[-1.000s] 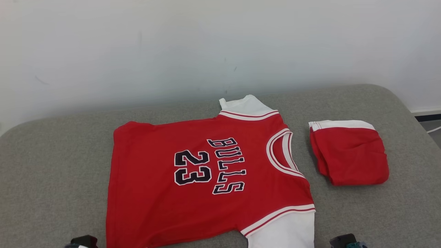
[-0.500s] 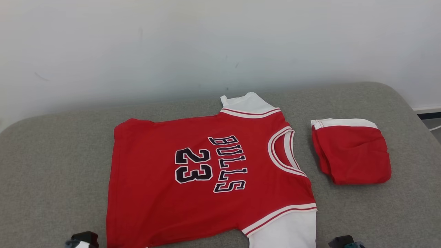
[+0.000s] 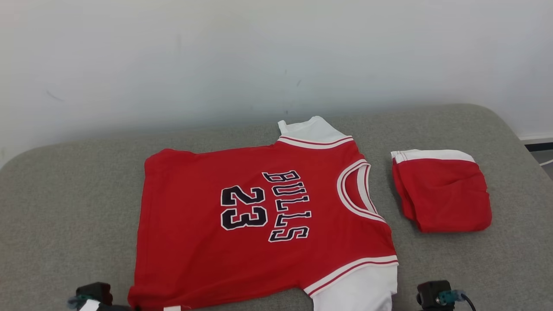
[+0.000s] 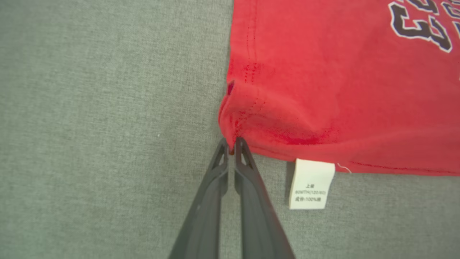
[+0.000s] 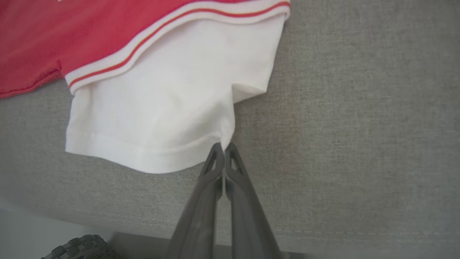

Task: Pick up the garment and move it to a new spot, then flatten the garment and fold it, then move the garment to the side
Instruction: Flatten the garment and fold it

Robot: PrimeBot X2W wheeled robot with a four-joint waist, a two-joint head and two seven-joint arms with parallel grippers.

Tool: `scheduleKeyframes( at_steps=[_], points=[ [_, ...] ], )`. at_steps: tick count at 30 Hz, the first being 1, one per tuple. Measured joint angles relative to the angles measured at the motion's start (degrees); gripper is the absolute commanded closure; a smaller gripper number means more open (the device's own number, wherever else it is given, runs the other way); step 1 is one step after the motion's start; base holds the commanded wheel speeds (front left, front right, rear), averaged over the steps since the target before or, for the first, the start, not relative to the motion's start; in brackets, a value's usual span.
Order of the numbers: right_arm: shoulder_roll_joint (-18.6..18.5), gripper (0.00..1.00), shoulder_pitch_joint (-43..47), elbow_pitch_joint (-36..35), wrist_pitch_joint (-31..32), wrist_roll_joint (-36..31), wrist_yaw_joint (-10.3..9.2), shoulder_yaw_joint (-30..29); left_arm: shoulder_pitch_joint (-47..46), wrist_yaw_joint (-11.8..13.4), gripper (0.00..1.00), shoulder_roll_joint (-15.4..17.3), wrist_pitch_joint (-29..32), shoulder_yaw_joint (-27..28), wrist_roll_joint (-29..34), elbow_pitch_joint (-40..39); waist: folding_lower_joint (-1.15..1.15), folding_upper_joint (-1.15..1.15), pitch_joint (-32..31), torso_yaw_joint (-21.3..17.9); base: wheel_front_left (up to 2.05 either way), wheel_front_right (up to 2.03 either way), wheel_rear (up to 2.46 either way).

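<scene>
Red jersey (image 4: 341, 90) fabric is seen in the left wrist view, spread on grey woven upholstery (image 4: 90, 126). Its hem corner is pinched between the closed jaws of the left gripper (image 4: 231, 145), and the rest of the garment is stretched up and to the right of the tips. A white care label (image 4: 311, 184) is laid just right of the fingers, below the hem.

In the right wrist view, the jaws of the right gripper (image 5: 223, 147) are pressed together on the lower corner of a white sleeve (image 5: 161, 108). The sleeve is spread up and left of the tips; bare upholstery is seen to their right.

In the head view, the jersey is laid flat, printed BULLS 23. A folded red and white piece (image 3: 443, 194) is set well beyond the right jaws, apart from the jersey. A white wall (image 3: 259, 65) is seen behind.
</scene>
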Motion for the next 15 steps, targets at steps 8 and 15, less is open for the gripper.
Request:
scheduleKeyframes(
  at_steps=[8, 15],
  points=[
    [-0.24, 1.00, -2.58, -6.02, -1.57, 1.75, 0.43, -2.70, -0.10, 0.02, 1.00, -0.59, -3.03, 1.56, -0.41, -5.91, 0.00, 0.00, -0.85, -0.34, 0.00, 0.00, 0.00],
    [-0.42, 1.00, -5.56, -9.39, -2.48, 3.60, 0.85, -5.56, -1.67, 0.09, 1.00, -2.89, -4.27, 1.89, -0.42, -10.00, 0.00, 0.00, -1.14, -0.22, 0.00, 0.00, 0.00]
  ],
)
